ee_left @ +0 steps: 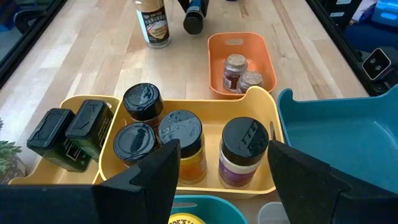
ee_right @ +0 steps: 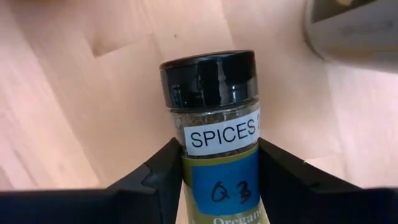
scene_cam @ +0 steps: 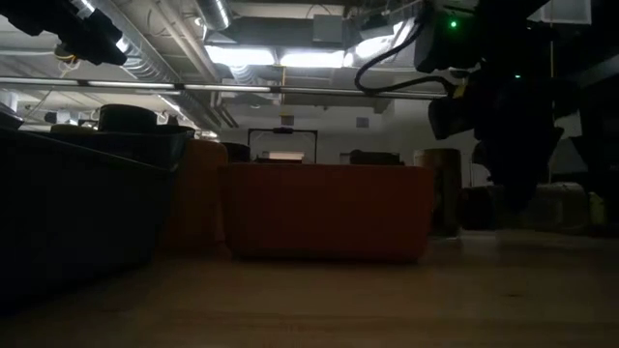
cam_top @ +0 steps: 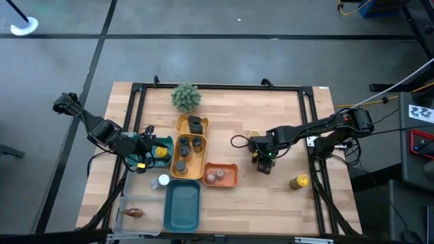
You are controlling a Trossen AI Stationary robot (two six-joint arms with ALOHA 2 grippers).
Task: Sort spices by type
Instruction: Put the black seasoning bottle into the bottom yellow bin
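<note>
Wooden table [cam_top: 285,203]: your right end effector [ee_right: 217,168] clamps a black-capped spice jar [ee_right: 214,118] right of the orange tray [cam_top: 220,175]; keep it upright toward the yellow tray [ee_left: 186,143], while the left end effector [ee_left: 217,180] hovers wide.

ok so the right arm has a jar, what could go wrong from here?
1. The right end effector grips the black-capped jar below the cap, so the jar might tilt or slip in transit.
2. The yellow tray already holds four black-capped jars with little free room; setting another in could knock a neighbour.
3. The left end effector hovers open at that tray's edge, so the arms could collide.
</note>
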